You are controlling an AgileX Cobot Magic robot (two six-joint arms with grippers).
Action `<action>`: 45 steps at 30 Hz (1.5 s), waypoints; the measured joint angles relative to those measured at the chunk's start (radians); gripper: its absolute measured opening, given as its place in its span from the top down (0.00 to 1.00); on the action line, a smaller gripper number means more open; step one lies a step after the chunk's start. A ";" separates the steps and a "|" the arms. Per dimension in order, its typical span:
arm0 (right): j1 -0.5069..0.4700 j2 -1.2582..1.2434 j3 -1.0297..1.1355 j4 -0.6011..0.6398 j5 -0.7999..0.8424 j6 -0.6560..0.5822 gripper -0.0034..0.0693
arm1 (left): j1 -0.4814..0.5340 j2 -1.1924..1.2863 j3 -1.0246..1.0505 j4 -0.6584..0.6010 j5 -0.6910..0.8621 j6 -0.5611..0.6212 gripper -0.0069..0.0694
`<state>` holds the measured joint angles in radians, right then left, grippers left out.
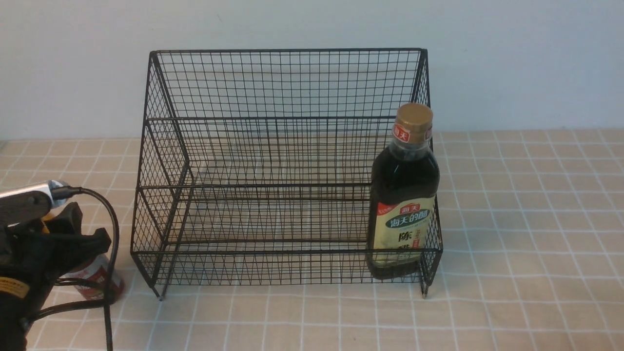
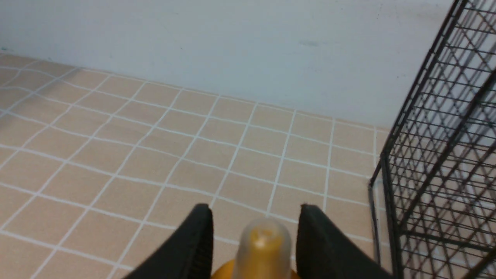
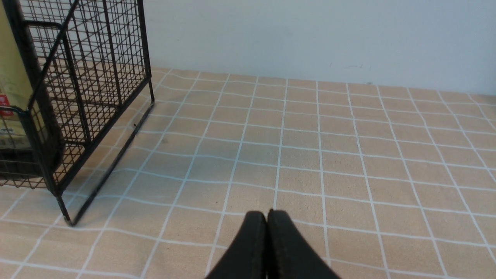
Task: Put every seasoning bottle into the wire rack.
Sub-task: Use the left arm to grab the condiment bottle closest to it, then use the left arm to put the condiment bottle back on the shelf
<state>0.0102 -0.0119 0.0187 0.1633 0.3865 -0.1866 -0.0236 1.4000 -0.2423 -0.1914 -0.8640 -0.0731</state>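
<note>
My left tool [image 2: 254, 211] straddles the red-sauce squeeze bottle [image 2: 265, 242], nozzle up, fingers half open; I cannot tell if it grips. The wire rack [image 2: 388, 201] stands just beside, frame right.

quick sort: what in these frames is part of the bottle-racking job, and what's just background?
Job: wire rack; dark gold-capped bottle standing in it; red-sauce bottle outside it; left gripper straddling its cap.
Background: checked tablecloth; white wall; black cable.
</note>
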 joint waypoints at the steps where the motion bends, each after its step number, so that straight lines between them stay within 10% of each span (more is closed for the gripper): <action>1: 0.000 0.000 0.000 0.000 0.000 0.000 0.97 | 0.000 -0.040 -0.002 0.011 0.028 0.002 0.58; 17: 0.000 0.000 0.000 0.000 0.000 -0.001 0.97 | -0.100 -0.489 -0.434 0.012 0.803 0.250 0.58; 27: 0.000 0.000 0.000 0.000 0.000 -0.003 0.97 | -0.316 -0.390 -0.452 0.012 0.790 0.241 0.58; 45: 0.000 0.000 0.000 0.000 0.000 -0.009 0.97 | -0.336 -0.104 -0.452 0.012 0.704 0.232 0.58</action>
<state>0.0102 -0.0119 0.0187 0.1633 0.3865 -0.1953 -0.3600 1.2965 -0.6941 -0.1797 -0.1602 0.1585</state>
